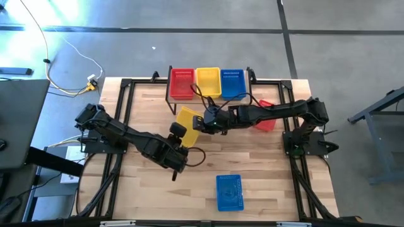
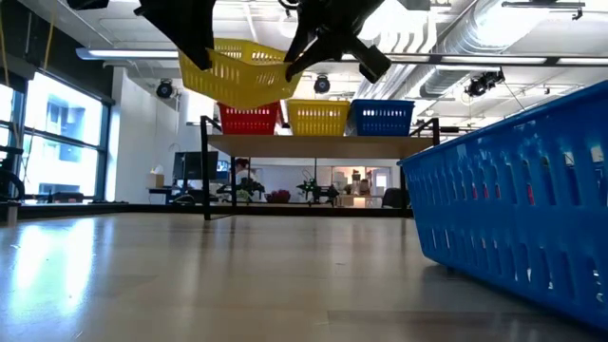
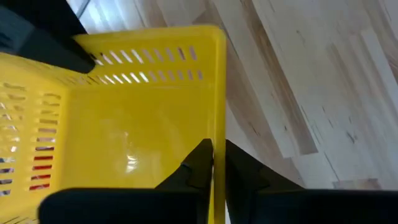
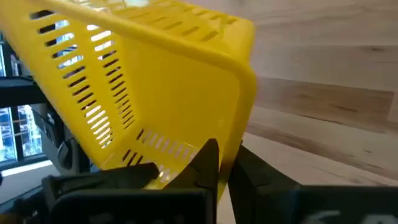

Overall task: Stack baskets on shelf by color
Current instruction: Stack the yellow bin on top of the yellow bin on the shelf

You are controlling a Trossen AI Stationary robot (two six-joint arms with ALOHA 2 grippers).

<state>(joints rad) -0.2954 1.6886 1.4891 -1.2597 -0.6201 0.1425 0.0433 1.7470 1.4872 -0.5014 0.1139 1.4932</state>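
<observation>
A yellow basket (image 1: 188, 120) hangs in the air over the middle of the table, held between both grippers; in the low view the yellow basket (image 2: 237, 74) is tilted and well above the wood. My left gripper (image 1: 181, 132) is shut on its near-left side, my right gripper (image 1: 210, 120) on its right side. On the shelf (image 2: 313, 144) at the far edge stand a red basket (image 1: 183, 83), a yellow one (image 1: 208, 82) and a blue one (image 1: 232, 83), side by side. My left gripper (image 3: 217, 160) pinches the yellow basket's side wall at its rim (image 3: 217, 127), one finger inside the basket and one outside. The basket is lifted clear of the table and tilted. My right gripper (image 4: 227, 160) pinches the basket's wall near a rounded corner (image 4: 236, 118), one finger inside and one outside, slanting down from the table's right. The basket is clear of the wood.
A red basket (image 1: 266, 117) lies on the table under my right arm, right of the shelf. A blue basket (image 1: 229, 192) rests on the table near the near edge, filling the right of the low view as the blue basket (image 2: 513, 228). Bare wood lies between them.
</observation>
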